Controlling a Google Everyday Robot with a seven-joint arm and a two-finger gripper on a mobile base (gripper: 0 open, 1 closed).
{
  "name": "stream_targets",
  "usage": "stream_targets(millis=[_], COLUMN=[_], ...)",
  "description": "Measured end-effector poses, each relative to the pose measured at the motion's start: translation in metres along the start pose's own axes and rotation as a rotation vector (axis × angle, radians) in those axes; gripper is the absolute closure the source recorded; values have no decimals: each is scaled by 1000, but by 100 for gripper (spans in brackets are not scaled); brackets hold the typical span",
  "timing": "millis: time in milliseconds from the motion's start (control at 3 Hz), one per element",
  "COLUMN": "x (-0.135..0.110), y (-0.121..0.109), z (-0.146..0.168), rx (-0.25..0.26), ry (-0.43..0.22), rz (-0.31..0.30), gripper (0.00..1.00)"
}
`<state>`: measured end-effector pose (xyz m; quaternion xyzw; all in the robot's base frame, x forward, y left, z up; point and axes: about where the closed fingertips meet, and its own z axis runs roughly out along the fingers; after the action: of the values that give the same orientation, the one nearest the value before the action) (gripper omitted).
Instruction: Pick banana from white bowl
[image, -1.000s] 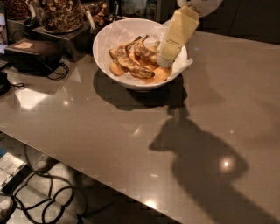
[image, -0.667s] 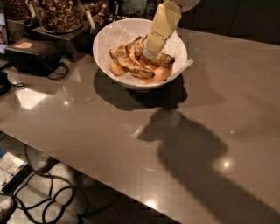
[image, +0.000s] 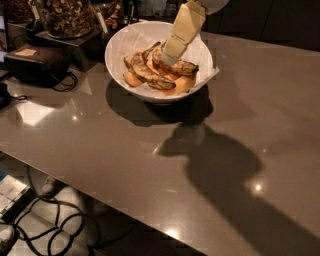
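**Gripper held above bowl, tip well above the fruit**

The arm (image: 187, 22) is seen entering from the top edge, slanted down toward frame-left, its cream-coloured link held straight. The gripper (image: 169, 57) is set at the low end of that slant, above the white bowl (image: 116, 37). Its tip is well above the fruit, and not in contact with it. Whether the gripper is wide, narrow or closed on anything cannot be told from this angle.

The banana (image: 184, 66), blotched and dark at one end, is noted directly beneath the tip, running off to frame-right of it. A second banana (image: 145, 75) is laid just frame-left of the tip. White paper lining (image: 137, 40) is seen behind the gripper. A jar of nuts (image: 65, 15) is placed well off to the gripper's frame-left, beyond the bowl. The arm's shadow (image: 220, 165) is cast on the grey table (image: 240, 100), nearer the camera than the gripper.
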<state>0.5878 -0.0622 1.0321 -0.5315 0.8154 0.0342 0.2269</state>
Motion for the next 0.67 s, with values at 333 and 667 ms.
stream_targets(millis=[333,667], x=[-16,-31], y=[-4,-10], z=[11,23], rx=[-11,14], ry=[-25,1], rz=[60,121], gripper=[0,0])
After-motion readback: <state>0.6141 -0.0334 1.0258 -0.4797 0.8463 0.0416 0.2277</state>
